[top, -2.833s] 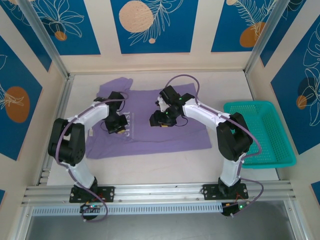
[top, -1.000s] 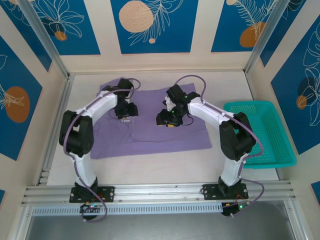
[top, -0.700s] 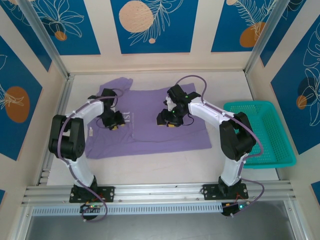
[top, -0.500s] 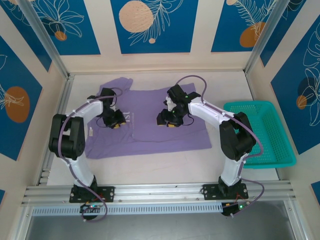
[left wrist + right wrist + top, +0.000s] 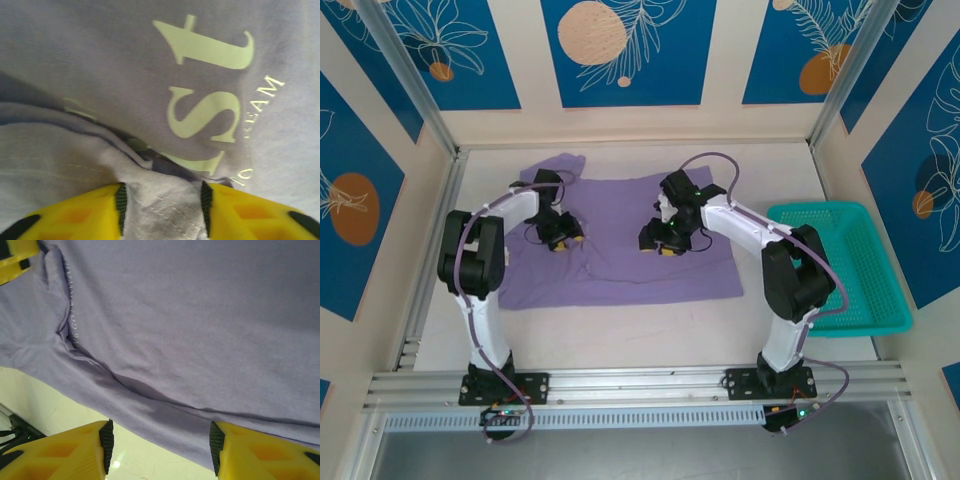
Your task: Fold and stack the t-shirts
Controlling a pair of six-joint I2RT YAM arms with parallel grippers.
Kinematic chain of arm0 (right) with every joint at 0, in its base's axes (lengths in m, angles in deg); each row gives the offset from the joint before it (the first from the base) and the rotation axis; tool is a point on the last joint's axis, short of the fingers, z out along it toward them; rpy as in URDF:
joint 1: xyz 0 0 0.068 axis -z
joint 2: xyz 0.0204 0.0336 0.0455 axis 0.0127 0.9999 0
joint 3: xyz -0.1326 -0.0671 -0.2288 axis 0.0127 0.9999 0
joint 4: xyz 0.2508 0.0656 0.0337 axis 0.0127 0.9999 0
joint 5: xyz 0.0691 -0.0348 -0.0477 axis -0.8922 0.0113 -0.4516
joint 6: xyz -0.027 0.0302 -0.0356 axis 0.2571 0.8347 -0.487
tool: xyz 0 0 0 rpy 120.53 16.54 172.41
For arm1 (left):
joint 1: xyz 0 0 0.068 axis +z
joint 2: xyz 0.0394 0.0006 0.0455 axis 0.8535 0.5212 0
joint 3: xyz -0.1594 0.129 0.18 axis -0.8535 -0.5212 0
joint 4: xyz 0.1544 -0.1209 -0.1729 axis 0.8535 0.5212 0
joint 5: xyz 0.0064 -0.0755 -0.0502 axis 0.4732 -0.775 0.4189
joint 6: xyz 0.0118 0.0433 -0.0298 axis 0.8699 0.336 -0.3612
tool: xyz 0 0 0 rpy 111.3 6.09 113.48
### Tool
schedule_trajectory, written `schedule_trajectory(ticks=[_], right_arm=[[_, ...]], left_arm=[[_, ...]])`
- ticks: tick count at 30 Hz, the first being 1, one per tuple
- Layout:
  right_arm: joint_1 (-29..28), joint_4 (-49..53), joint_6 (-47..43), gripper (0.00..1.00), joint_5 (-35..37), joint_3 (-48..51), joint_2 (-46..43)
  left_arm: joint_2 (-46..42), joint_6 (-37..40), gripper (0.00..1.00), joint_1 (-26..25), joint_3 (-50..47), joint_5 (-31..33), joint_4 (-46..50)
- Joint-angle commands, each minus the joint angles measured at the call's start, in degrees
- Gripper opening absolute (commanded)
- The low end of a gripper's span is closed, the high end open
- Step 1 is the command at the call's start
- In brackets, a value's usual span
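A lavender t-shirt point(image 5: 640, 265) lies spread across the table, its left part folded over itself. In the top view my left gripper point(image 5: 561, 236) is down on that folded left part. In the left wrist view the left gripper point(image 5: 161, 212) is opening around a stitched fold of the t-shirt point(image 5: 100, 60), which fills the gap between both pads, with pale lettering point(image 5: 205, 110) just beyond. My right gripper point(image 5: 666, 241) hovers over the shirt's middle. In the right wrist view the right gripper point(image 5: 160, 445) is part open, with nothing pinched, above the t-shirt point(image 5: 200, 315) hem and bare table.
A teal mesh basket point(image 5: 845, 300) stands at the right edge of the table, beside the right arm. Bare table point(image 5: 640, 335) runs between the shirt's near hem and the arm bases. Walls close in at the back and both sides.
My left gripper has moved right and slightly back, carrying a fold of the shirt with it, so the lettering is now covered in the top view. The right gripper has barely shifted.
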Motion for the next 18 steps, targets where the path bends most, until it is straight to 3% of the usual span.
schedule_trajectory(ticks=[1, 5, 7, 10, 14, 18], right_arm=[[2.5, 2.6, 2.8, 0.56, 0.4, 1.9, -2.8], [5.4, 3.5, 5.3, 0.57, 1.2, 6.2, -5.4], [6.4, 4.2, 5.5, 0.57, 1.3, 8.8, -6.7], [7.5, 5.3, 5.2, 0.57, 1.2, 12.4, -8.6], [8.2, 5.0, 5.5, 0.56, 1.1, 17.6, -10.9], [9.5, 3.5, 7.1, 0.55, 1.2, 21.5, -11.8]], left_arm=[[-2.5, -0.4, 0.56, 0.2, 0.8, 8.0, 6.4], [-9.6, -2.9, 0.76, 0.8, -0.2, 15.9, 11.6], [-13.5, -4.5, 0.77, 1.0, -2.1, 17.2, 12.7], [-19.1, -6.6, 0.7, 0.9, -7.4, 15.0, 11.9], [-24.1, -8.9, 0.51, 1.0, -18.1, 8.4, 6.1], [-24.7, -8.9, 0.46, 1.0, -24.7, 7.5, 3.1]])
